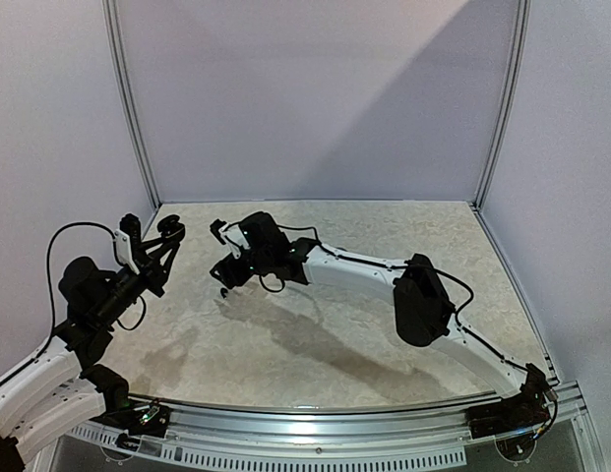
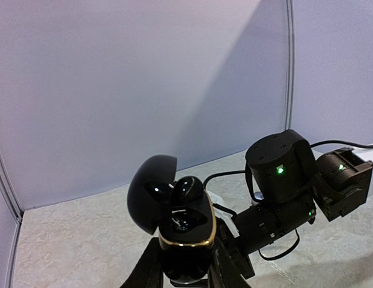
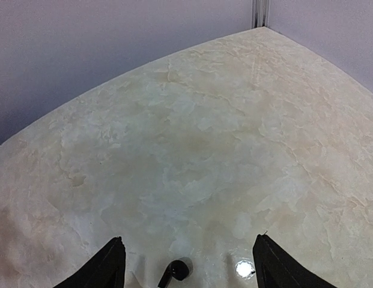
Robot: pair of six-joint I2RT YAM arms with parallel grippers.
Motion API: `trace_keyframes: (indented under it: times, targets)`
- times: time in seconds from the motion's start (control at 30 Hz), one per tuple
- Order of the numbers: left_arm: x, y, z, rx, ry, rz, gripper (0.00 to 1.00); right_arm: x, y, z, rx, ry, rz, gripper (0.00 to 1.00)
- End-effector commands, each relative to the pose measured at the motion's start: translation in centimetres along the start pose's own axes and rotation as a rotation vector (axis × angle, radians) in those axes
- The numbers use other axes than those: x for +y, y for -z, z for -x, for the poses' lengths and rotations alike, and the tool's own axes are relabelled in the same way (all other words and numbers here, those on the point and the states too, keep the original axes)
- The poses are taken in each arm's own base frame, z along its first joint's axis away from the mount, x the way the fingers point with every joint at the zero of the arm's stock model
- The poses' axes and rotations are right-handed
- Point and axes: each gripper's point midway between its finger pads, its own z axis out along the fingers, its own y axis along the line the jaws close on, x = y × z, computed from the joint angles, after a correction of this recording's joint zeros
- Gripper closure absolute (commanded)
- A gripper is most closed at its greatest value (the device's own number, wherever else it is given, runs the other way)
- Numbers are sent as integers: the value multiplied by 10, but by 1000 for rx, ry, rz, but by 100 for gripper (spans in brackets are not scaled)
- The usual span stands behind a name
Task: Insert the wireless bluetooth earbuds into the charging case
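In the left wrist view, my left gripper is shut on a black charging case with a gold rim. The case's lid stands open to the left. One black earbud sits in the far socket, and the near socket looks empty. From above, the left gripper holds the case raised over the table's left side. My right gripper is open, low over the table. A second black earbud lies on the surface between the right gripper's fingers.
The marbled table is walled in by pale panels at the back and sides. The right arm reaches across the middle toward the left gripper, and its wrist housing sits close to the right of the case.
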Motion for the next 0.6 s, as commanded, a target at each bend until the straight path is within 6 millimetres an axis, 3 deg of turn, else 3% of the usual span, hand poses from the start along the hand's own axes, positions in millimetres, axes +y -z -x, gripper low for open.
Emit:
trace_keyframes:
  times: [0.0, 0.1, 0.27, 0.57]
  targets:
    - [1, 2, 5, -31, -15, -5, 100, 6, -17, -21, 14, -28, 17, 27]
    - [0, 3, 6, -35, -30, -3, 100, 12, -18, -15, -14, -80, 37, 28]
    - [2, 4, 11, -51, -44, 7, 100, 18, -23, -22, -10, -93, 34, 29]
    - [4, 5, 12, -52, -46, 15, 100, 4, -37, -74, 93, -8, -15, 31]
